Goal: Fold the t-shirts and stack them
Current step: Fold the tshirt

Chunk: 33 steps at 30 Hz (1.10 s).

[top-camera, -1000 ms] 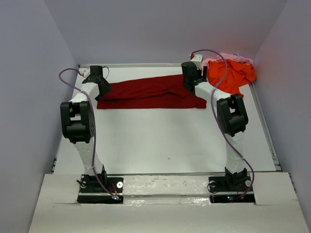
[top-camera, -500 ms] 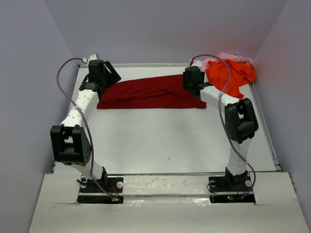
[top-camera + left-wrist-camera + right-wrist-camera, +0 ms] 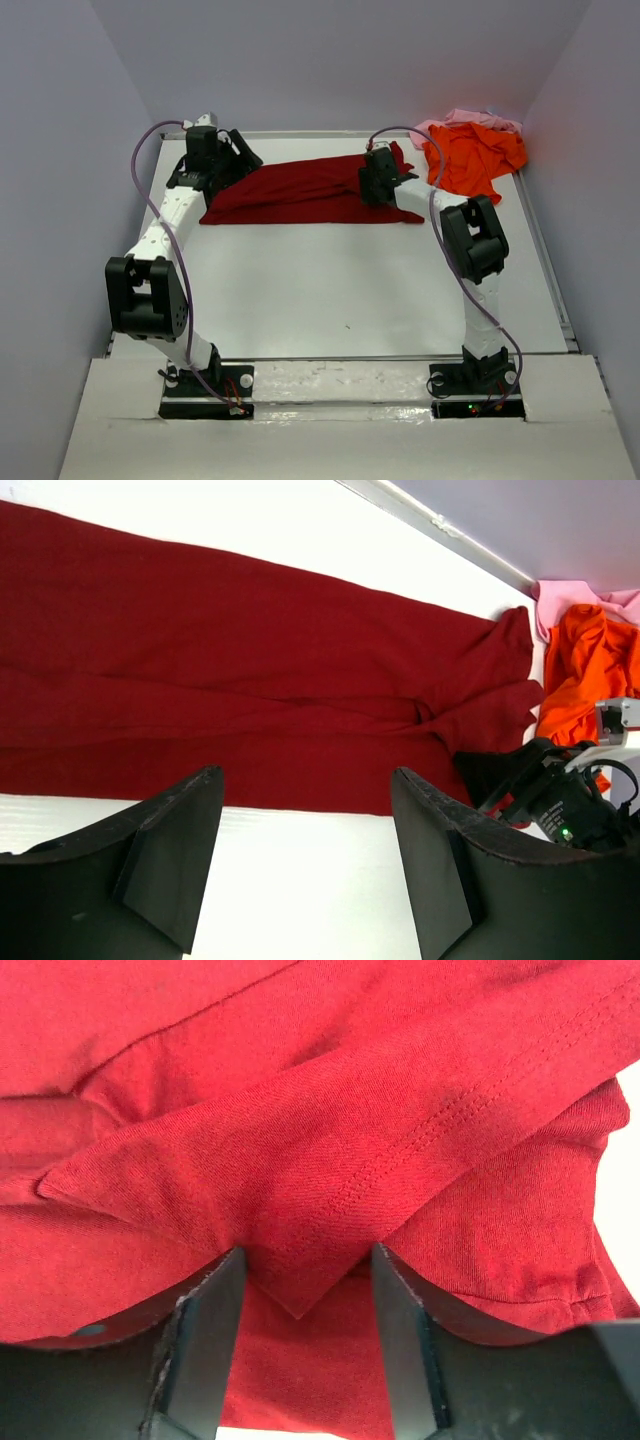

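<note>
The maroon t-shirt (image 3: pixel 300 190) lies flat and stretched sideways across the far part of the table. It also shows in the left wrist view (image 3: pixel 250 670) and fills the right wrist view (image 3: pixel 330 1110). My left gripper (image 3: pixel 240 158) is open and empty at the shirt's left end, with bare table between its jaws (image 3: pixel 305 775). My right gripper (image 3: pixel 368 192) is low on the shirt's right end, jaws apart, with a sleeve corner lying between them (image 3: pixel 305 1252). The orange t-shirt (image 3: pixel 475 155) is crumpled at the far right, with the pale pink t-shirt (image 3: pixel 470 118) behind it.
The table's back rail (image 3: pixel 300 133) runs just behind the maroon shirt. Grey walls close in on the left, right and back. The right gripper's black body (image 3: pixel 540 785) shows in the left wrist view beside the orange shirt (image 3: pixel 590 660) and the pink shirt (image 3: pixel 565 595).
The left arm has lifted, its gripper staying near the shirt's left end. The right gripper has moved left onto the shirt's right end, and the sleeve has shifted.
</note>
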Each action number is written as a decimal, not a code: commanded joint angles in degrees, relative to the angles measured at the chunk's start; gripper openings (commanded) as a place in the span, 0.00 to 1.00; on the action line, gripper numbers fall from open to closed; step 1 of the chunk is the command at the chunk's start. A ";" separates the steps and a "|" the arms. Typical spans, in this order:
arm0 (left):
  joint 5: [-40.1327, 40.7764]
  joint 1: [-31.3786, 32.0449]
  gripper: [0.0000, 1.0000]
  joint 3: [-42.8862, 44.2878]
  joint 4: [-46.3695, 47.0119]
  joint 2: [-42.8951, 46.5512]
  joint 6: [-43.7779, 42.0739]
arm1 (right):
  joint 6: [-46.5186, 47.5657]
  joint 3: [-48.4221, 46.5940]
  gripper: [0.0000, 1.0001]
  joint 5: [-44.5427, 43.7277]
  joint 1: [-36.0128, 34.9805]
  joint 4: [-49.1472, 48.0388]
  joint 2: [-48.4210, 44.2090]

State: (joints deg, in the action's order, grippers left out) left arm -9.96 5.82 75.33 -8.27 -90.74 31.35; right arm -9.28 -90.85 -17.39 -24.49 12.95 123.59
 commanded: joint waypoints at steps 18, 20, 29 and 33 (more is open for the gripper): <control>-0.07 0.06 0.77 -1.94 2.30 -3.91 -1.38 | -0.74 -0.21 0.77 0.34 -0.21 2.52 -8.97; 3.09 1.89 0.77 -2.29 0.54 -4.62 -0.86 | -1.09 0.32 0.77 0.60 -0.21 2.69 -10.21; 17.07 8.33 0.77 -7.37 -3.34 -5.15 3.80 | -1.88 1.73 0.78 1.13 -0.21 2.78 -14.78; 21.02 8.24 0.77 -9.15 -2.80 -6.38 4.33 | -2.41 3.04 0.78 1.30 -0.21 2.69 -16.01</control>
State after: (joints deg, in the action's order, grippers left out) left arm 4.86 14.96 67.51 -11.38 -97.78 34.24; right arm -10.96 -88.90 -16.47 -24.47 16.16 110.67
